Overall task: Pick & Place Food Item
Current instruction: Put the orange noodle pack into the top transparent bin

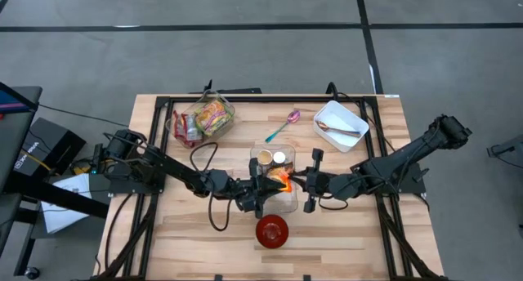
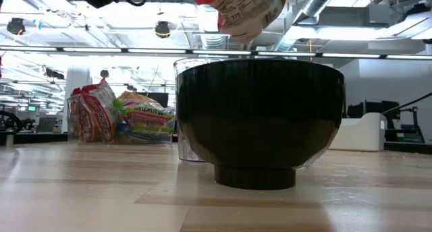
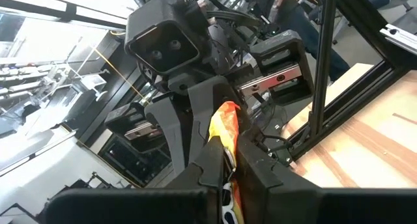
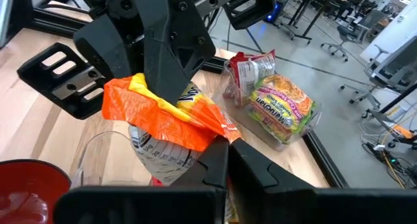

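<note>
Two tools (shut) on packet (image 1: 282,180)

Centre is crowded: clear container (image 1: 275,176) with red bowl (image 1: 272,230) just near of it. Far edge blocked by noodle tub (image 1: 208,118), spoon (image 1: 283,124), white tray (image 1: 341,124). Near-left and near-right tabletop (image 1: 180,232) open.

legible print is scarce. low view: the white back panel of the snack packet (image 2: 244,11) hanging above the dark bowl (image 2: 260,117) carries the number "770" amid lines of fine print too small to read. right wrist view: the green-and-yellow noodle packet (image 4: 281,108) has large lettering across its face, seen tilted, not readable with certainty
</note>
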You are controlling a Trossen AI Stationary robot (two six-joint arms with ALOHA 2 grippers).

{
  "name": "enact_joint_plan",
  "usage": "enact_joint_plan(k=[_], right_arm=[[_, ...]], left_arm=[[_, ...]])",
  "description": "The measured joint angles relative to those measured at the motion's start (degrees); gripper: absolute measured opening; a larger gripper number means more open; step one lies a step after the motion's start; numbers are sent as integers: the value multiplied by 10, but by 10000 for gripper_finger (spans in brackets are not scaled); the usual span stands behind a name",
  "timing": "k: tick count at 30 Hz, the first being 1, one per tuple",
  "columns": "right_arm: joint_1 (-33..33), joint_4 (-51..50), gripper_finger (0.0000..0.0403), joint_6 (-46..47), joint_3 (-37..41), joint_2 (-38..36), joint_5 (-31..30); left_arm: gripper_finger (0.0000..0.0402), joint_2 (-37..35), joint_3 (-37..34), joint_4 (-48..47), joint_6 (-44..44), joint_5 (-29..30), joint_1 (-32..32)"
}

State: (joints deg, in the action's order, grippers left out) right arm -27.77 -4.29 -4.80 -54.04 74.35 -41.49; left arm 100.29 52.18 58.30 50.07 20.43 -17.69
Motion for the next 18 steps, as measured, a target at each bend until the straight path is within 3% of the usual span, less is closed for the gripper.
enact_joint_plan(k=[6,14,18], right_arm=[[0,0,73,0,0,0,6],[-7,3,229,-1,0,0,-8],[-8,5,286,-4,0,-2,-24]], left_arm=[[13,0,0,0,0,0,0],[9,0,0,-3,1,-2,-1],[8,-1,0,-3,2,1,-2]])
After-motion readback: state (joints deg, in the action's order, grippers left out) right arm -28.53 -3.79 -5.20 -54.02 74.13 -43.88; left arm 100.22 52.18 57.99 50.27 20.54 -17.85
